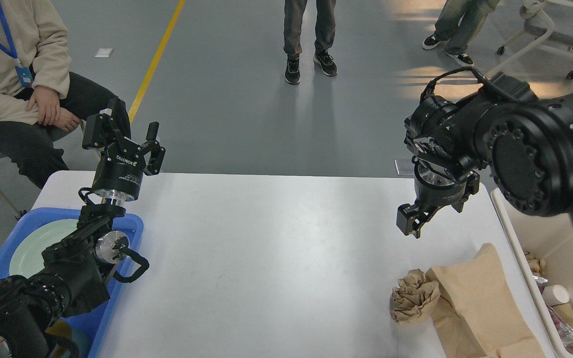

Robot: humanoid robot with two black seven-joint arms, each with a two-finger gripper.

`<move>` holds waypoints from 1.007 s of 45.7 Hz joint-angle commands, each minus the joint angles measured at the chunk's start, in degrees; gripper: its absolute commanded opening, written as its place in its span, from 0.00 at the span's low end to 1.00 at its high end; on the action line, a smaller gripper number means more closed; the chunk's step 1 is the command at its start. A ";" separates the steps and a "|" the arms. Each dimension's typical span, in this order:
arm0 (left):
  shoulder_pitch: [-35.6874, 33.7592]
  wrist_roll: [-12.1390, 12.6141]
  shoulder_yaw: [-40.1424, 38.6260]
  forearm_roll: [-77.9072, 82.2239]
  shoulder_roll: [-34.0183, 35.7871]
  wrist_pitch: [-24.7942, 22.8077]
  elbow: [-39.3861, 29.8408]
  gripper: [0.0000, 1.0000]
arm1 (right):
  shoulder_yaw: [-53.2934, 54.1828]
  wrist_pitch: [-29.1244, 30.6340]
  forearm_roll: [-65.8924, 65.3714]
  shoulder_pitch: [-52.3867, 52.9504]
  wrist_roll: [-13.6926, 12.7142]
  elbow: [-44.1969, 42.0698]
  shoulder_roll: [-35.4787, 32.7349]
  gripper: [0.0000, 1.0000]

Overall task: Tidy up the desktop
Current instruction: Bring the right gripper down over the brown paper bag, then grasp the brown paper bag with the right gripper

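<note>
my left gripper jaws spread, holding nothing, above the blue tray | right gripper can't tell, hovering over the desktop | crumpled brown paper near right corner

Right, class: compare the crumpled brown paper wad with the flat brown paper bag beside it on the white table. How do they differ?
The crumpled brown paper wad is bunched into a small rounded lump; the flat brown paper bag lies spread out and long. The wad is much smaller than the bag. The wad sits left of the bag, touching its edge. Both are brown paper, resting near the right end of the white desktop.
</note>
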 commanded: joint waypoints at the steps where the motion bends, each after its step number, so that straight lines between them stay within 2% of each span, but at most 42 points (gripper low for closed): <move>1: 0.00 -0.03 0.00 -0.08 0.04 0.09 0.07 0.96 | 0.08 -0.57 0.07 -2.29 0.02 0.14 -0.01 1.00; 27: 0.00 -0.03 0.00 -0.08 0.04 0.09 -0.01 0.96 | 0.00 -1.97 -0.10 -12.40 -0.16 -0.48 -1.33 0.97; 40: 0.00 -0.03 0.00 0.01 0.04 0.09 -0.01 0.96 | -0.27 -4.70 -0.36 -15.48 -0.25 -0.57 -5.02 0.97; 46: 0.00 -0.03 0.00 0.01 0.04 0.09 -0.01 0.96 | -0.36 -5.84 -1.68 -17.23 -0.25 -1.62 -6.60 0.90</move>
